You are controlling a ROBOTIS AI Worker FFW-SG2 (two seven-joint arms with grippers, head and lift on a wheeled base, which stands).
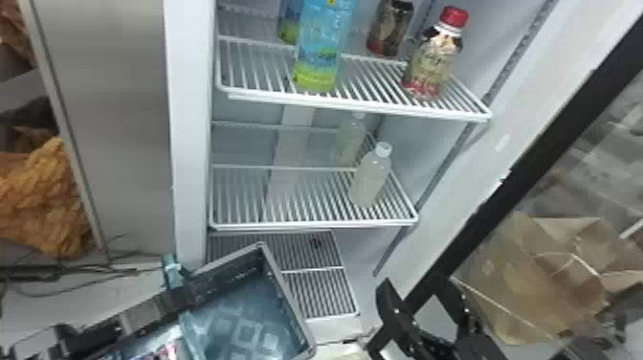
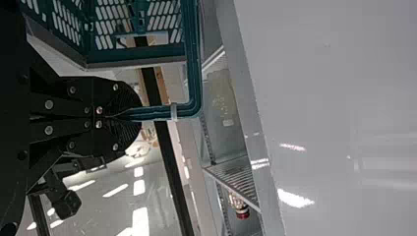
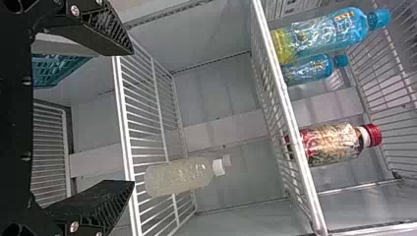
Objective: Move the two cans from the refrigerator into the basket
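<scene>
The teal basket with a dark rim (image 1: 287, 297) is at the lower left of the head view, before the refrigerator's bottom shelf. Small multicoloured items (image 1: 165, 352) lie inside, too blurred to identify as cans. Beside it are black parts of my left gripper (image 1: 62, 337). In the left wrist view, my left gripper (image 2: 133, 114) is shut on the basket's handle (image 2: 195, 64). My right gripper (image 1: 416, 297) is near the refrigerator's lower right edge. Seen from its wrist, the right gripper (image 3: 130, 118) is open, with nothing between its fingers, facing the shelves; a basket side (image 3: 59, 71) shows beyond one finger.
Blue bottles (image 1: 320, 48), a red-capped bottle (image 1: 433, 62) and a darker container (image 1: 390, 28) stand on the upper wire shelf. A cloudy bottle (image 1: 371, 179) is on the middle shelf (image 1: 311, 224). The refrigerator's black-edged door frame (image 1: 526, 163) slants along the right, beside brown paper bags (image 1: 536, 277).
</scene>
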